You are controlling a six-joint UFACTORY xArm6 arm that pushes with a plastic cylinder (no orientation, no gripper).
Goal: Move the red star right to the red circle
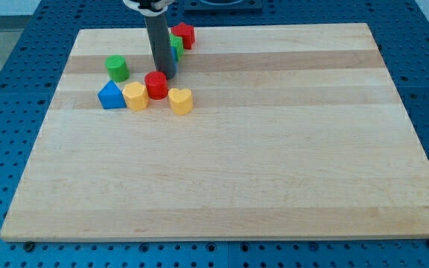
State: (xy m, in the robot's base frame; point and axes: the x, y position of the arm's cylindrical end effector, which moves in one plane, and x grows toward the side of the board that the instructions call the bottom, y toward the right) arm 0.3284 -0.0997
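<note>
The red star (184, 35) sits near the view's top, left of centre, on the wooden board. The red circle (156, 85) stands lower down, between a yellow hexagon block (135, 96) and a yellow heart (180, 100). My dark rod comes down from the top; my tip (162, 74) rests just above the red circle, touching or nearly touching it, and below-left of the red star. A green block (176, 46) and a blue block (173, 65) are partly hidden behind the rod.
A green cylinder (117, 68) stands to the left of the rod. A blue triangular block (111, 95) lies left of the yellow hexagon. The board's top edge (274, 27) runs just behind the red star. A blue perforated table surrounds the board.
</note>
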